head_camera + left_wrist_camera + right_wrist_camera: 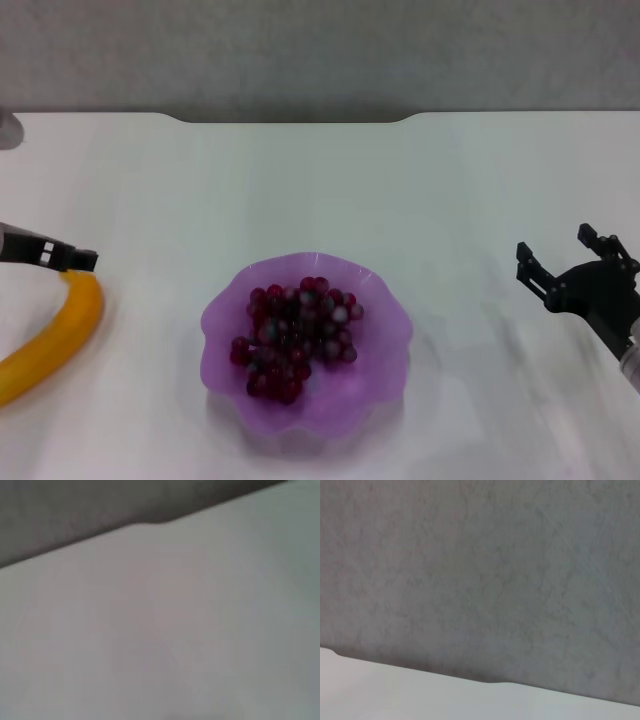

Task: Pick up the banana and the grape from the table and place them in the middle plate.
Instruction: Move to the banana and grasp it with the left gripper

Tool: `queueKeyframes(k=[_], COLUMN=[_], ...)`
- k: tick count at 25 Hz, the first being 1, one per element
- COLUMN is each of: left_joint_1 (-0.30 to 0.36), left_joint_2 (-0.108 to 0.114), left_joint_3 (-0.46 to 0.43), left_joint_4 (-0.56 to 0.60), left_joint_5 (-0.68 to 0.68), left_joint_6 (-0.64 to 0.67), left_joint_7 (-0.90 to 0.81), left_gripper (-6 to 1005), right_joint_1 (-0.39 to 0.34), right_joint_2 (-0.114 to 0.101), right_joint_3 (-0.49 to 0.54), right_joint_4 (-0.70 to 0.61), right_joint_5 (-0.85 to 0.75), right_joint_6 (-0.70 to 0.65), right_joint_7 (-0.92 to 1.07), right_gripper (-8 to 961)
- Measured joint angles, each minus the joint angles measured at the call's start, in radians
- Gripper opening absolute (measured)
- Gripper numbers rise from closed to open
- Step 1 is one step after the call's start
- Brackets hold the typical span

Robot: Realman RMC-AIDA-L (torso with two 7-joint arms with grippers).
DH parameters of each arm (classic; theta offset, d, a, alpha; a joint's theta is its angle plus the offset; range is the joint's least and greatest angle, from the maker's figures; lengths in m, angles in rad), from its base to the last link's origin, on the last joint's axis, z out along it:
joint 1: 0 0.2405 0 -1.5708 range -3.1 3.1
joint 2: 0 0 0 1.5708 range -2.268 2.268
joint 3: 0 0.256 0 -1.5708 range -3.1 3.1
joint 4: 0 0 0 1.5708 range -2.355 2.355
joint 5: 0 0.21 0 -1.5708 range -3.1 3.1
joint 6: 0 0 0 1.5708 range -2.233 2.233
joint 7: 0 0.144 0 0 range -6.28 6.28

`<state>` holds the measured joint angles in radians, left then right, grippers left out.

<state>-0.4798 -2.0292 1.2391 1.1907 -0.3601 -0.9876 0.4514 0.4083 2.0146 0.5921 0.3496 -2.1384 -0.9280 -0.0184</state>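
The grape bunch, dark red and glossy, lies inside the middle plate, a translucent purple plate with a wavy rim, at the centre front of the white table. The yellow-orange banana lies on the table at the far left, running off the picture's edge. My left gripper reaches in from the left edge and is still well above the banana's upper end. My right gripper is open and empty, over the table to the right of the plate. Both wrist views show none of the fruit.
The table's notched far edge meets a grey wall. The left wrist view shows only bare tabletop and that edge. The right wrist view shows mostly wall above the table edge.
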Motion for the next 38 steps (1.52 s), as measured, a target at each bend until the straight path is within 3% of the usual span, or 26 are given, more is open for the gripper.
queueKeyframes(k=[10,25,38], left_joint_1=[-0.052,-0.126,-0.155], left_joint_2=[-0.001,0.002,0.002], left_joint_3=[-0.002,-0.011,-0.030], left_joint_4=[-0.025,-0.234,-0.321], left_joint_5=[0.089,0.155,0.166], left_joint_6=[-0.146,-0.083,-0.030], left_joint_7=[-0.014,-0.010,-0.006], left_gripper=[877,877,877], right_joint_1=[0.000,0.003,0.004], right_joint_2=[-0.001,-0.001,-0.001], right_joint_3=[-0.008,-0.009,-0.011], right_joint_4=[0.000,0.000,0.003], right_joint_5=[0.000,0.000,0.000], right_joint_6=[0.000,0.000,-0.001], right_joint_7=[0.000,0.000,-0.002], right_gripper=[863,862,862])
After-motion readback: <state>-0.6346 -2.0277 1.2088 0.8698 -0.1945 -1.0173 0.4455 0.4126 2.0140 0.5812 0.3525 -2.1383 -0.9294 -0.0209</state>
